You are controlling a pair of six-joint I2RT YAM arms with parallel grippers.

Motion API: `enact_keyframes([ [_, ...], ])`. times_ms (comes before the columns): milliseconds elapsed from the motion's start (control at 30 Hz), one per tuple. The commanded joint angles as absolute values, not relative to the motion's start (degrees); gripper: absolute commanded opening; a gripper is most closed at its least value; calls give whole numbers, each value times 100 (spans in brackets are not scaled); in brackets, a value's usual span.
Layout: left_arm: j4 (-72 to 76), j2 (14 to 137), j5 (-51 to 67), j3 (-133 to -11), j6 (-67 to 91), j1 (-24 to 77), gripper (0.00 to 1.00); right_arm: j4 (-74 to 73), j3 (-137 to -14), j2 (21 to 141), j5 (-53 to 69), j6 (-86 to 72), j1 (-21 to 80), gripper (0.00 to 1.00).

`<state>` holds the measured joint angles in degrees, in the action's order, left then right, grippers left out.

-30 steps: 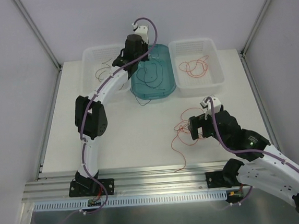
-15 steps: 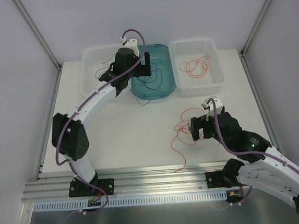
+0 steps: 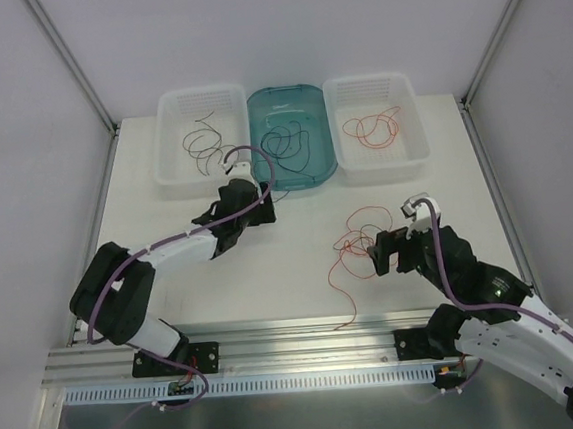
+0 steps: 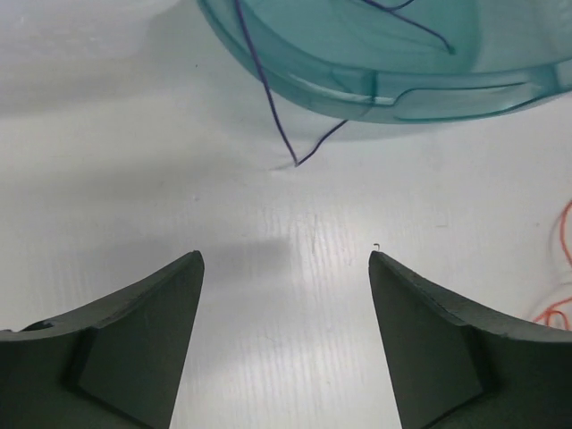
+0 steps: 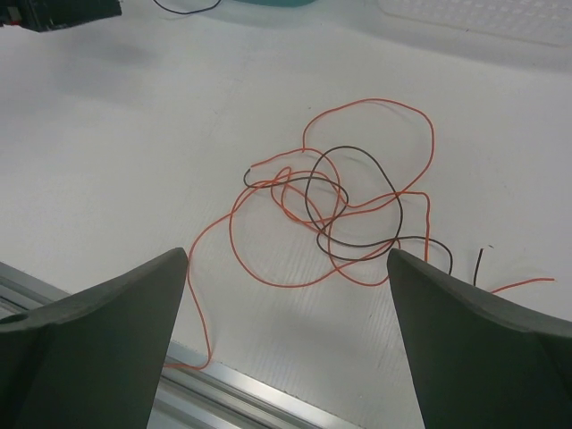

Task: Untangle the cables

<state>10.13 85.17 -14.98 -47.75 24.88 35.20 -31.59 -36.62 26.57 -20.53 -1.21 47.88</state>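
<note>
Your left hand (image 4: pixel 284 257) and right hand (image 5: pixel 288 253) both stand wide, holding nothing.
The tangle of thin red-orange and dark brown cables (image 5: pixel 344 210) lies on the white worktop (image 5: pixel 134 134) just ahead of your right hand; your left hand faces a translucent teal tub (image 4: pixel 375 54), a black-blue wire (image 4: pixel 296 164) trailing out.

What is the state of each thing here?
Left gripper: open, empty.
Right gripper: open, empty.
Red-orange and dark brown wires on table: tangled.
Teal translucent bin: dark wires inside, one trailing out.
Left white basket: brown wires inside.
Right white basket: red-orange wires inside.
</note>
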Motion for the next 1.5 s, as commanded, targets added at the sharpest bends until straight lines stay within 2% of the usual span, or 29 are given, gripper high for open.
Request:
enact_keyframes([
  [0, 2679, 8735, -1951, -4457, 2514, 3533, 73, -3190, -3621, 2505, -2057, -255, 4790, 100],
  [167, 3637, 9411, -2030, -4386, 2190, 3533, 62, -3278, -3639, 2400, -2144, -229, 4781, 100],
  [300, 3797, 9808, -2074, -4605, 2074, 3516, 50, -3287, -3665, 2443, -2171, -211, 4790, 100],
  [600, 3867, 10125, -1943, -4974, 2127, 3375, 48, -3287, -3691, 2601, -2197, -176, 4790, 100],
  [633, 3858, 10160, -1934, -5001, 2110, 3375, 46, -3287, -3700, 2602, -2197, -184, 4790, 100],
  [733, 3858, 10213, -1881, -5071, 2118, 3366, 36, -3305, -3726, 2593, -2215, -176, 4790, 100],
  [767, 3858, 10213, -1890, -5063, 2127, 3358, 28, -3322, -3718, 2584, -2224, -176, 4790, 100],
  [900, 3815, 10125, -1855, -4966, 2188, 3366, 7, -3349, -3762, 2566, -2259, -167, 4781, 100],
  [1000, 3622, 9950, -1758, -4782, 2311, 3357, 0, -3340, -3797, 2558, -2259, -158, 4790, 100],
  [1133, 2657, 9379, -1609, -4728, 2531, 3358, 0, -3357, -3823, 2514, -2224, -176, 4790, 100],
  [1233, 1392, 8958, -1398, -5079, 2505, 3357, 0, -3366, -3832, 2417, -2206, -176, 4781, 100],
  [1300, 516, 8729, -1065, -5553, 2400, 3366, 0, -3384, -3841, 2373, -2215, -176, 4790, 100],
  [1467, -228, 8762, -659, -7003, 2241, 3322, 0, -3472, -3876, 2364, -2259, -202, 4790, 100],
])
